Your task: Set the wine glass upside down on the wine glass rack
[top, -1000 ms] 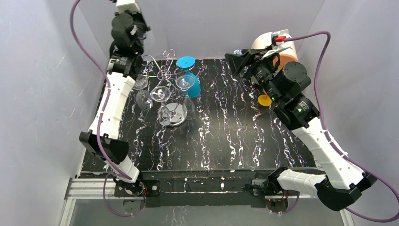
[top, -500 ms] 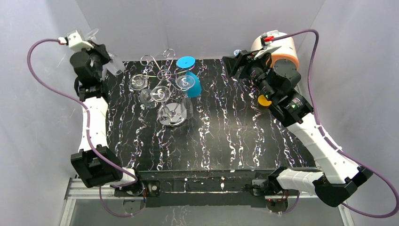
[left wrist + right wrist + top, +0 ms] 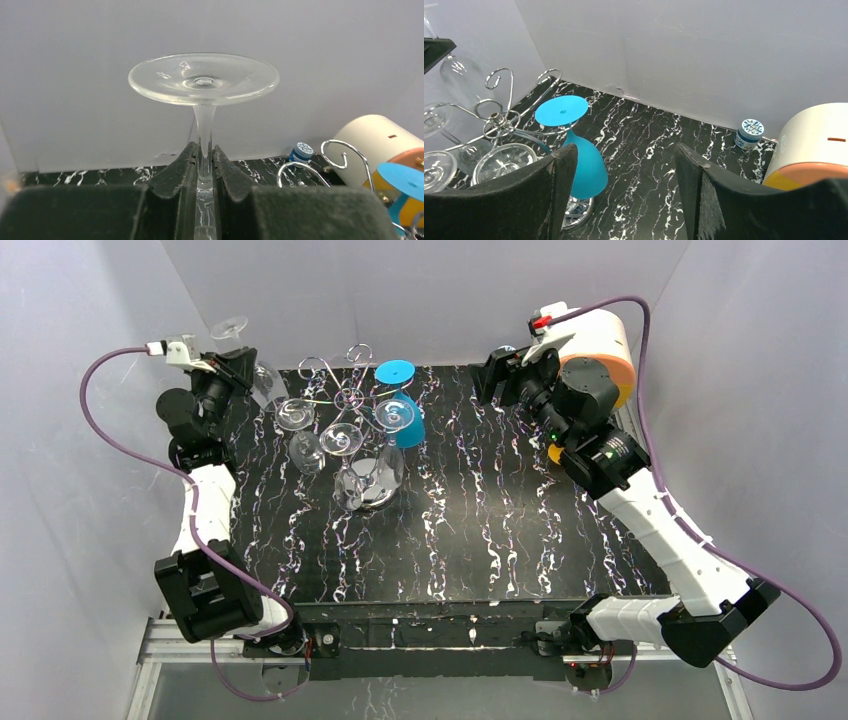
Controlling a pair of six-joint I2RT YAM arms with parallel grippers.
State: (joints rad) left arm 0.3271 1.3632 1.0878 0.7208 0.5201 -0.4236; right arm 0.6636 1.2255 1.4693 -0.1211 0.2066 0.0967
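A clear wine glass (image 3: 202, 80) hangs foot-up, bowl-down, with my left gripper (image 3: 204, 150) shut on its stem. In the top view the left gripper (image 3: 232, 368) is at the back left corner, and the glass (image 3: 266, 386) is just left of the wine glass rack (image 3: 346, 396). The rack's round chrome base (image 3: 365, 486) stands on the black marbled table (image 3: 480, 530). Several clear glasses and a blue glass (image 3: 404, 415) hang upside down on it. My right gripper (image 3: 497, 378) is open with nothing in it, right of the rack, with the blue glass (image 3: 580, 159) before it.
A white and orange cylinder (image 3: 596, 346) stands at the back right corner, with a small blue-lidded jar (image 3: 750, 133) beside it. Grey walls close in the table on the left, back and right. The rack's scroll arms (image 3: 345, 151) curl up to the right of the held glass.
My left arm came down and away from the back wall at the back left corner, then turned the glass toward the rack with its foot up. The right gripper moved slightly left and down and stayed open.
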